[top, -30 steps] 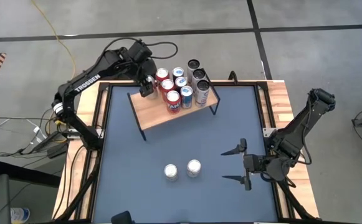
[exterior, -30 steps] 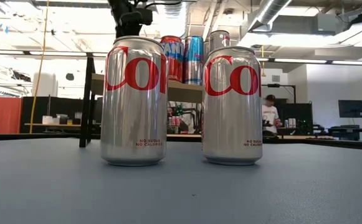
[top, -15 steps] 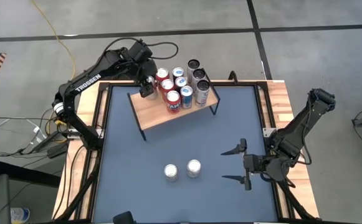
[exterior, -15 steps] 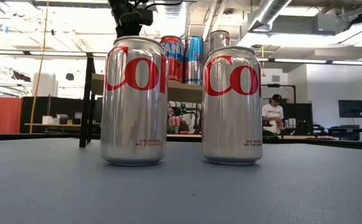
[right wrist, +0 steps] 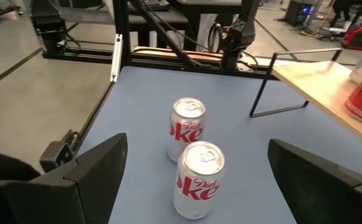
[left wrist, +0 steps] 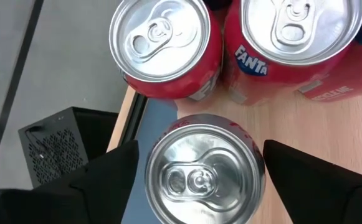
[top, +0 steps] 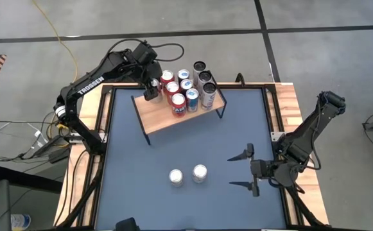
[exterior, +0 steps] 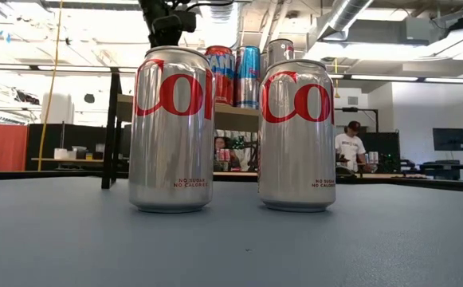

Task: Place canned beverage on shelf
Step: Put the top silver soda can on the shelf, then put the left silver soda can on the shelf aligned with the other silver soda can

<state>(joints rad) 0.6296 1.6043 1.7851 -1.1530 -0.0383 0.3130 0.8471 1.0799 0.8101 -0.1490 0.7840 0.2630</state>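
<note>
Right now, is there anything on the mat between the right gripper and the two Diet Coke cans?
No. In the high view the blue mat is bare between the open right gripper and the Diet Coke cans; the right wrist view shows the same.

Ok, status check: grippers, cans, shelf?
Left gripper open around a can at shelf corner. Right gripper open, facing two Diet Coke cans on the table. Nothing blocking.

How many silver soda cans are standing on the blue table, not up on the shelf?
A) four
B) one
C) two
C: two silver Diet Coke cans stand side by side on the blue table; all the others are up on the shelf.
</note>
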